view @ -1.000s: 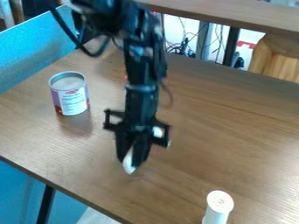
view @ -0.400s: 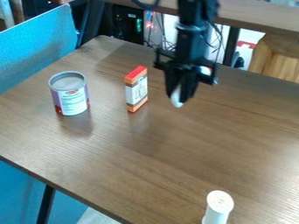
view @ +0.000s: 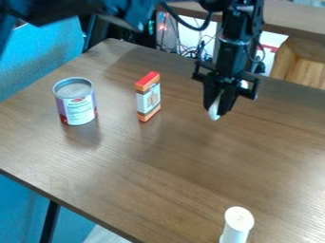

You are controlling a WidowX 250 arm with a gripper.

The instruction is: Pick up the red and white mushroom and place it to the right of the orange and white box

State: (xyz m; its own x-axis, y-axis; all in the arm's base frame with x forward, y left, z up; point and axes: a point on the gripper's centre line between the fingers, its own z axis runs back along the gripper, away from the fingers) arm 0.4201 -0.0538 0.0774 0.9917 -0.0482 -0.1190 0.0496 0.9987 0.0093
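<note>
Gripping a small white object (view: pixel 215 111), narrow and pointed downward, the pincer (view: pixel 218 105) hangs over the far part of the bench (view: pixel 190 171). Pincer state: clamped on this object; its exact kind cannot be told. Nearest item, left of the pincer as viewed: an upright carton (view: pixel 148 97), red-orange at top and base, white panel between. Farther left, beyond the carton: an upright can (view: pixel 77 104) with metal rim and purple, white and red label, apart from the carton. Well below the pincer in view, toward the near edge: a white cylinder (view: pixel 238 225), upright, round pale top. Behind the pincer: cables (view: pixel 184 47). Upper right of it: a light wooden piece (view: pixel 303 66). Far left: a blue panel (view: pixel 38 61).
</note>
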